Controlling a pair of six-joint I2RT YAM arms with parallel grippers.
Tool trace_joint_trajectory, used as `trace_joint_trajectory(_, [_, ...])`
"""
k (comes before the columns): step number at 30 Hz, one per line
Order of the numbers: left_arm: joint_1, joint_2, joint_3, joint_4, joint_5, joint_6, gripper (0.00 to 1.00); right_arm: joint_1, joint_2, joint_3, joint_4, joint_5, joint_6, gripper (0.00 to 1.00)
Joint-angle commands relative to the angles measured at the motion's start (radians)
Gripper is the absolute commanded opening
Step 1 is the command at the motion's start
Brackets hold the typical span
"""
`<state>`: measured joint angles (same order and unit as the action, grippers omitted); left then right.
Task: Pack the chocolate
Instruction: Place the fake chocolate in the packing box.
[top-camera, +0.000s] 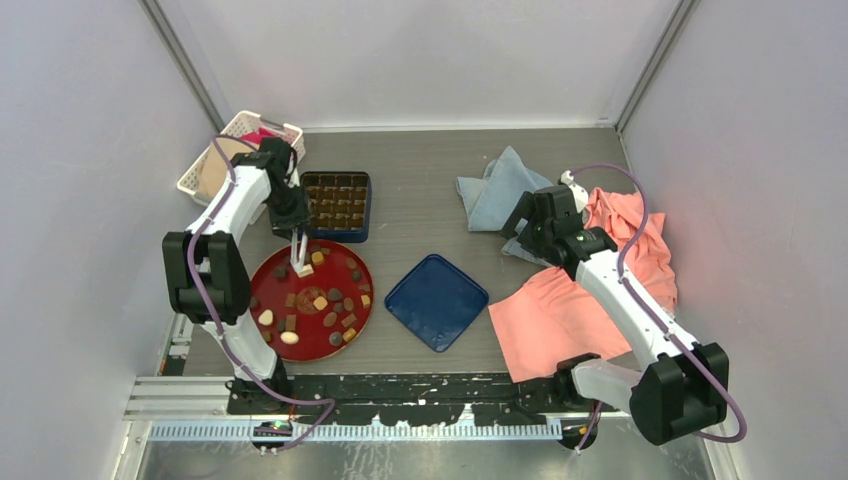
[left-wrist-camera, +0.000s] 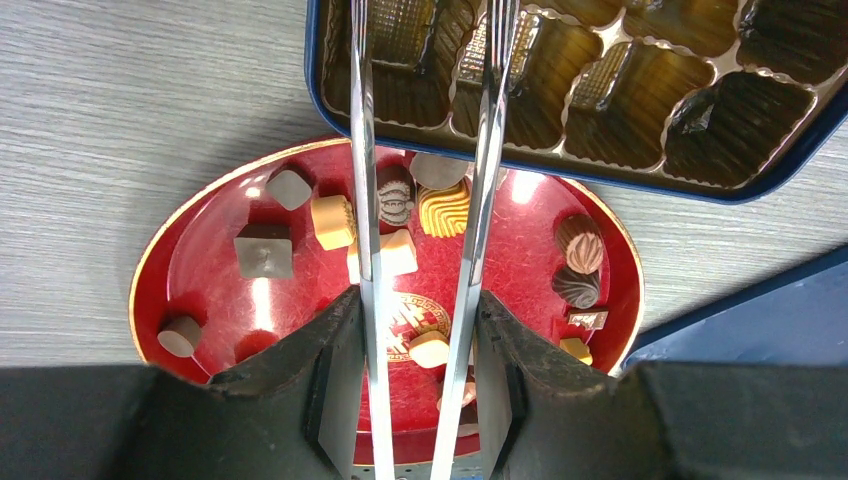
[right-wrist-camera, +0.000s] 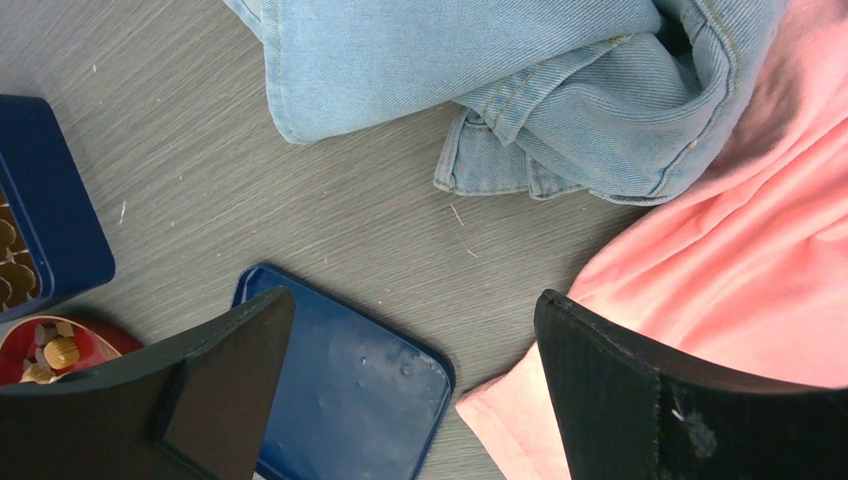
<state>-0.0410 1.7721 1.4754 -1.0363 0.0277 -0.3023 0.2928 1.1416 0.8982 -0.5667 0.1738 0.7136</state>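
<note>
While the left fingers clamped the empty, parted tongs over the red plate holding the chocolate, a glancing pinch might have flicked pieces off it; the right fingers gaped empty, well away.

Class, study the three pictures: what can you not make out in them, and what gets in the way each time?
Tongs tips: left wrist view, cut off by the top edge; too small in the top view.
Chocolates on the red plate's near side: left wrist view, hidden behind the left gripper.
Basket contents: top view, covered by the left arm.
White object: top view, mostly behind the right arm.
</note>
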Motion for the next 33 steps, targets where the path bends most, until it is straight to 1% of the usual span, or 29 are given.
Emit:
trace_joint_trajectory(1, [0.009,-0.020,0.033,0.016,0.009,0.012,0.36,0.003,0.005,0.033,0.041,0.012,-0.005,0.96])
trace_joint_trajectory(17, [0.011,-0.026,0.038,0.017,0.023,0.011,0.40,0.003,0.008,0.034,0.041,0.012,-0.003,0.96])
trace_joint_trajectory(22, [0.010,-0.034,0.044,0.011,0.022,0.011,0.44,0.003,0.010,0.033,0.041,0.011,-0.003,0.95])
trace_joint_trajectory(28, [0.010,-0.039,0.043,0.010,0.019,0.009,0.44,0.003,0.012,0.033,0.042,0.009,-0.003,0.95])
trace_joint_trajectory(29, [0.011,-0.040,0.043,0.010,0.020,0.008,0.43,0.003,0.012,0.033,0.042,0.009,-0.003,0.95])
trace_joint_trajectory(31, [0.010,-0.045,0.043,0.010,0.018,0.006,0.39,0.003,0.009,0.031,0.041,0.008,-0.004,0.95])
trace_joint_trajectory(33, [0.011,-0.050,0.046,0.009,0.017,0.003,0.31,0.002,0.009,0.030,0.041,0.009,-0.005,0.96])
